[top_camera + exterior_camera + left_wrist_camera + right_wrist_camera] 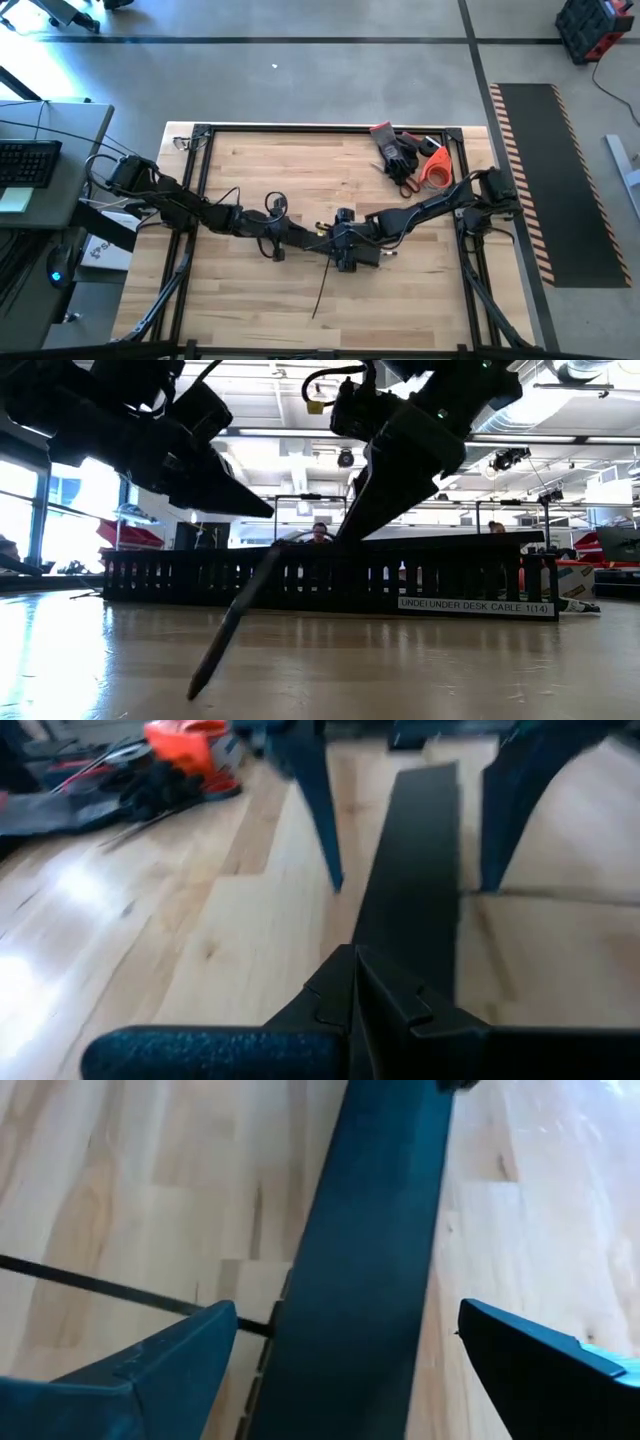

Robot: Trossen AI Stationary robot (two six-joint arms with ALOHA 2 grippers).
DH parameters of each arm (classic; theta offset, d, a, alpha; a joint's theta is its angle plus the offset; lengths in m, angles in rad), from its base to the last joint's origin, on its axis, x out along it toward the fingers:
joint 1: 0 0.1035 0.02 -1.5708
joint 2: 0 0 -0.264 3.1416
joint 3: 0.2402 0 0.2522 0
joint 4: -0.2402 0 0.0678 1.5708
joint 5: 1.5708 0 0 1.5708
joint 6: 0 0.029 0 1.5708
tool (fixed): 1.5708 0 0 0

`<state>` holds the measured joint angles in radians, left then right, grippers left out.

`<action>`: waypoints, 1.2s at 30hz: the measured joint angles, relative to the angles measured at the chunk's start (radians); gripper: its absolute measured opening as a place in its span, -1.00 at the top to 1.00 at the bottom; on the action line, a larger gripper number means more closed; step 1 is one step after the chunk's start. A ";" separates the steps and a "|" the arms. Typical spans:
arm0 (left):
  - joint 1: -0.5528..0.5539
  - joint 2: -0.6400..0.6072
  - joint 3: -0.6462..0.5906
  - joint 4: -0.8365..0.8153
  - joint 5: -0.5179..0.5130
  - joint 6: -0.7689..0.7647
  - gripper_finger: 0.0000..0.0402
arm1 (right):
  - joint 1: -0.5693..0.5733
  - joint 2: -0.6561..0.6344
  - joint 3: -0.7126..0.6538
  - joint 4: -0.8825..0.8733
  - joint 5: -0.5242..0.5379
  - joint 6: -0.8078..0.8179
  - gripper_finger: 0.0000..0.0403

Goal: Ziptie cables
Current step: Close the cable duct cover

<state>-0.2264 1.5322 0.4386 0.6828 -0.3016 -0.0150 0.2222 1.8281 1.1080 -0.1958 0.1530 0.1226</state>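
My right gripper [345,1370] gapes wide astride the rail [370,1270]; left gripper [355,982] clenched (perhaps pinching the rail's end).

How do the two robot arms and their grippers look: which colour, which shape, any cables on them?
Both arms are dark, nearly black, built of jointed segments, with thin black cables looping along them. The left gripper and the right gripper each end in two flat fingers that taper to a point, matte and slightly textured. In the low view a small yellow tag on a black cable loop sits above one wrist.
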 joint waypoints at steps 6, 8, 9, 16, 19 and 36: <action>0.000 0.000 0.031 0.011 0.031 0.019 1.00 | 0.004 0.010 0.000 -0.012 -0.011 0.000 -0.82; 0.000 0.000 0.040 0.011 0.031 0.028 1.00 | 0.004 0.010 0.018 -0.048 -0.016 -0.008 -0.82; 0.000 0.000 0.044 0.011 0.031 0.031 1.00 | 0.005 0.010 0.035 -0.077 -0.016 -0.012 -0.82; 0.004 0.000 0.054 -0.003 0.031 0.045 1.00 | 0.011 0.010 0.097 -0.205 -0.018 -0.018 -0.82; 0.004 0.000 0.054 -0.004 0.031 0.044 1.00 | 0.016 0.023 0.098 -0.197 -0.018 -0.019 -0.82; 0.005 0.095 0.101 0.076 0.175 0.018 1.00 | 0.022 0.098 0.097 -0.144 0.047 0.102 -0.63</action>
<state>-0.2218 1.6271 0.5398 0.7587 -0.1267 0.0032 0.2440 1.9263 1.2049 -0.3399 0.2001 0.2248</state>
